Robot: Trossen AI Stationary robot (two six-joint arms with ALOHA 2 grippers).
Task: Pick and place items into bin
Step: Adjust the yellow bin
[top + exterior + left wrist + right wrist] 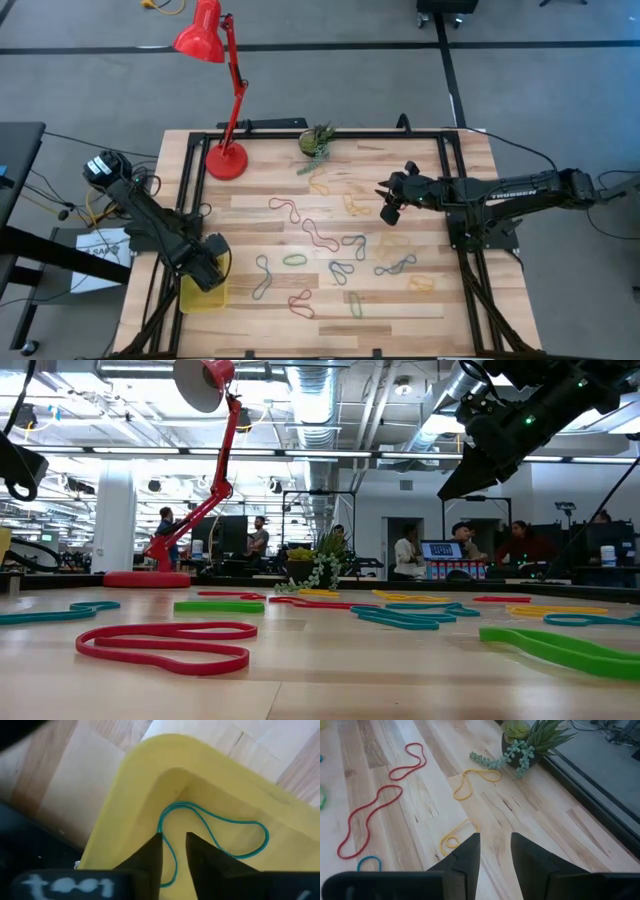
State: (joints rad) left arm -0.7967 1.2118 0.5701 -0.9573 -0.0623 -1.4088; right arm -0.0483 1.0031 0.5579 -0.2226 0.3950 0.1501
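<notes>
Your small, shallow, translucent yellow plastic bin sits at the table's near left corner, and a thin teal rubber-band loop already lies inside it. Your left hand hangs directly over the bin, its fingers slightly parted and pinching nothing, so this looks like the release step of one placement. Many more coloured rubber-band loops are scattered well away from the bin across the table's middle. Your right hand hovers above a twisted yellow loop, far across from the bin and near the green potted plant, fingers slightly apart and empty. Next, you probably lift your left hand up off the bin while your right hand stays still.
</notes>
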